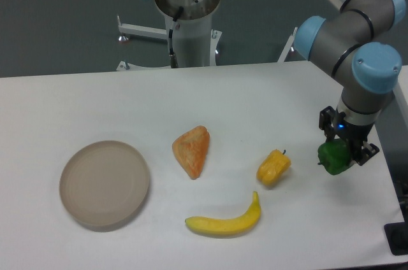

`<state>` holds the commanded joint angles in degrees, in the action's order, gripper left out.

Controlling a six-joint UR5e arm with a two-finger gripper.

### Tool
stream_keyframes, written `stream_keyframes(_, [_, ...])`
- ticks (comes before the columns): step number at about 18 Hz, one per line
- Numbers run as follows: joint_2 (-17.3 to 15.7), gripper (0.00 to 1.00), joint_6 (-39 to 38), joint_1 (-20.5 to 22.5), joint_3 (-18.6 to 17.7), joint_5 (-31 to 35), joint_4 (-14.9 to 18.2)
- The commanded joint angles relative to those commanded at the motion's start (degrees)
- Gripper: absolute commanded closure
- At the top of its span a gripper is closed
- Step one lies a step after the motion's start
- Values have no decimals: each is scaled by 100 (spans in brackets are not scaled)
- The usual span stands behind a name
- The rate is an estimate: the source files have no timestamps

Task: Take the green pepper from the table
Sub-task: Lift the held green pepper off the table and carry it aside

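This looks like a robotics lab: a grey and blue jointed arm (347,34) reaches over a plain white worktop (83,104), and its column mount (189,25) stands at the far edge. Beyond lies bare grey floor (a white metal frame (143,31) rests there), with toy food such as a banana (224,220) set out on the worktop.

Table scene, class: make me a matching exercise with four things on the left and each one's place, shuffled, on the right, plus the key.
Things:
1. green pepper
2. plate
3. banana
4. bread

Places:
A. nearest the front edge of the table
B. far left
C. held in the gripper, far right
D. middle, between the plate and the yellow pepper

Pairs: 1-C, 2-B, 3-A, 4-D
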<state>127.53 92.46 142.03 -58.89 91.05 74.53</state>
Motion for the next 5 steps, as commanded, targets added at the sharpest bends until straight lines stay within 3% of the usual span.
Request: stream_keyframes(5, [17,64,-44,0,0,-9,-9])
